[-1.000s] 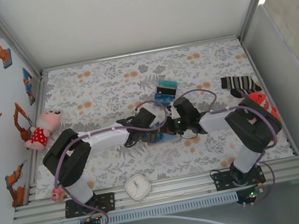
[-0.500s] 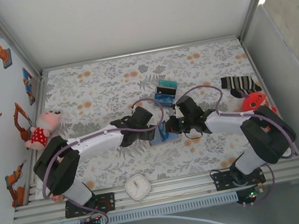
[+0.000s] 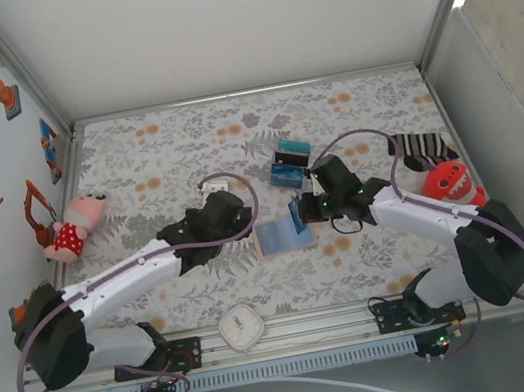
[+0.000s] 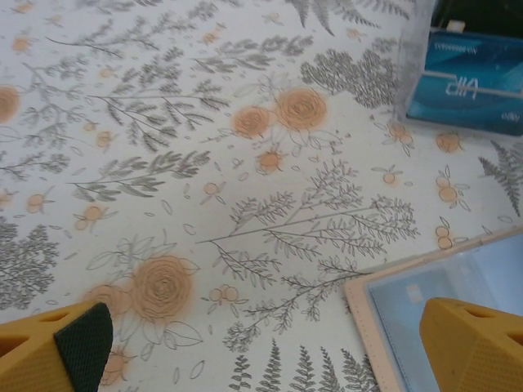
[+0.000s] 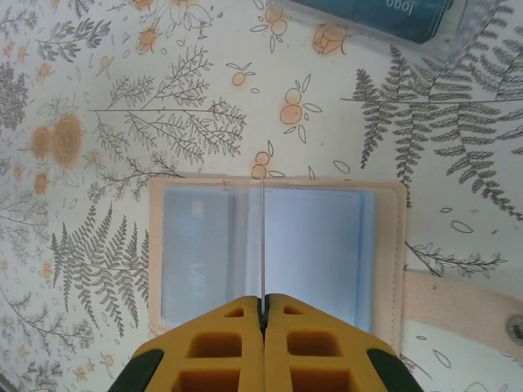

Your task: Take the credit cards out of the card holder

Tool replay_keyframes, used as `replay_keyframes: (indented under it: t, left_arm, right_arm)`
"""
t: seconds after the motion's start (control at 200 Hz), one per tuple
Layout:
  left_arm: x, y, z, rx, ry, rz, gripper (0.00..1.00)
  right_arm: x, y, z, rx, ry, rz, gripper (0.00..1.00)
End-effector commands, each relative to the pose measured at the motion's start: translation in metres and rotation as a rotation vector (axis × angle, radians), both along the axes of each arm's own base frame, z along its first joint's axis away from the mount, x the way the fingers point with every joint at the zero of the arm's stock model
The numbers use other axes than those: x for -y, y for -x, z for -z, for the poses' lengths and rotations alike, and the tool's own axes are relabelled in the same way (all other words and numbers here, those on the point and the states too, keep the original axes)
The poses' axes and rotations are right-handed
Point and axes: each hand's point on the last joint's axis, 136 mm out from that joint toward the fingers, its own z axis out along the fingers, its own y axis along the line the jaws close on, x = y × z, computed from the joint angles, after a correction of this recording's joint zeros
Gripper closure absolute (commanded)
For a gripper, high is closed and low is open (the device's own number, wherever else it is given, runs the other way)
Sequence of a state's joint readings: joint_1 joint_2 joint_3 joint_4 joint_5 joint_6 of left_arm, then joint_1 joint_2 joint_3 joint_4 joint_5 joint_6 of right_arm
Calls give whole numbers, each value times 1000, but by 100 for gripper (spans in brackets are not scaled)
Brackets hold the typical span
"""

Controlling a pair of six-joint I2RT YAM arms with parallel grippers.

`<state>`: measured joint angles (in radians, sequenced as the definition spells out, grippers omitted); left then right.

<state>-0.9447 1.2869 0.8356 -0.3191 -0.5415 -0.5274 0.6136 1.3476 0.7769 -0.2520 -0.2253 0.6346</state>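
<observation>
- Tan holder point(image 5: 315, 245) lay open flat on the desk point(image 3: 163, 152), blue-grey inside up.
- Right end effector point(image 5: 263, 304) hovered above it, clamped on a card point(image 5: 263, 233) seen edge-on.
- Left end effector point(image 4: 261, 347) gaped wide beside the holder's corner.

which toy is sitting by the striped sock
The red toy with white teeth, beside the striped sock on the right side. The pink doll in a red dress lies far over on the left.
</observation>
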Motion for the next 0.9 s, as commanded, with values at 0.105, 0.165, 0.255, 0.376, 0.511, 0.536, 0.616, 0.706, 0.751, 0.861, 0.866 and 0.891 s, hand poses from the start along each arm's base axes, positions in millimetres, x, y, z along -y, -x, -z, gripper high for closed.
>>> replay_keyframes:
  t: [0.105, 0.165, 0.255, 0.376, 0.511, 0.536, 0.616, 0.706, 0.751, 0.861, 0.866, 0.891]
  left_arm:
    - [-42, -4, -22, 109, 113, -155, 3]
    - [-53, -4, -24, 122, 152, -191, 3]
    - [-69, -3, -24, 133, 207, -247, 3]
    - [-81, 0, -26, 148, 250, -274, 3]
    - [-85, 2, -28, 161, 259, -279, 3]
    - [-86, 2, -29, 162, 259, -280, 3]
    - [-85, 1, -30, 164, 257, -279, 3]
    - [-85, 0, -30, 162, 253, -277, 3]
    - [-85, 0, -30, 163, 251, -278, 3]
    - [-85, 0, -30, 161, 248, -277, 3]
    - [-85, 0, -30, 161, 249, -277, 3]
    - [-85, 0, -29, 161, 248, -277, 3]
  right_arm:
    - [7, -17, -25, 95, 88, -25, 100]
    - [4, -22, -28, 104, 97, -34, 100]
    - [-1, -30, -32, 119, 109, -57, 100]
    - [-7, -42, -38, 155, 139, -106, 100]
    - [-11, -60, -48, 225, 205, -179, 100]
    - [-12, -64, -50, 244, 220, -197, 100]
    - [-14, -76, -56, 302, 269, -256, 100]
    - [-13, -90, -60, 350, 323, -308, 100]
    - [-12, -96, -61, 371, 345, -338, 100]
    - [-9, -112, -63, 413, 376, -392, 100]
    - [-9, -113, -63, 415, 376, -397, 100]
    - [-9, -116, -64, 422, 372, -414, 100]
